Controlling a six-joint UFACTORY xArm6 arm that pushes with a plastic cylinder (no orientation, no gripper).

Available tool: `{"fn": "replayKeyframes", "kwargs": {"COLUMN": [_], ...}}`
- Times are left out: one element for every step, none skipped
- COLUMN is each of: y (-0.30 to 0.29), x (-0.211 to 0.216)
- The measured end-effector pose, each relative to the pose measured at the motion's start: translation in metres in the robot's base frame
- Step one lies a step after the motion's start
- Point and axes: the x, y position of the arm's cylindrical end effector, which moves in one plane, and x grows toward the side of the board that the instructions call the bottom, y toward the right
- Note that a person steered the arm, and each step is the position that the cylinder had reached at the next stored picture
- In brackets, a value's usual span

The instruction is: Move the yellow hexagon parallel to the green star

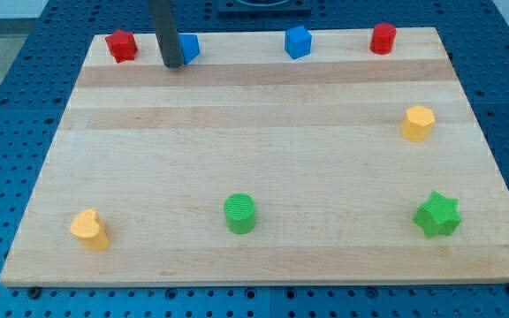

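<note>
Sitting at the view's top left, my tip (173, 64) touches the blue block (188, 48), well apart from the yellow hexagon (418, 122) and green star (437, 215); the tool is a bare rod with nothing to spread or pinch.

Yellow hexagon (418, 123), green star (437, 215) — pale striped wooden board (263, 132).

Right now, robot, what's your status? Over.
My tip at the view's top, touching the blue block. Yellow hexagon untouched, above the green star. Nothing between tip and hexagon.
</note>
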Motion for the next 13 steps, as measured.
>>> {"fn": "replayKeyframes", "kwargs": {"y": [-0.008,-0.026,-0.011,-0.006,-0.009,-0.009,-0.009,-0.011,0.015,0.074,0.157,0.191,0.271], "x": [0.0,-0.004,-0.004,-0.005,-0.016,-0.024,0.0,0.052,0.084,0.105,0.14,0.199,0.236]}}
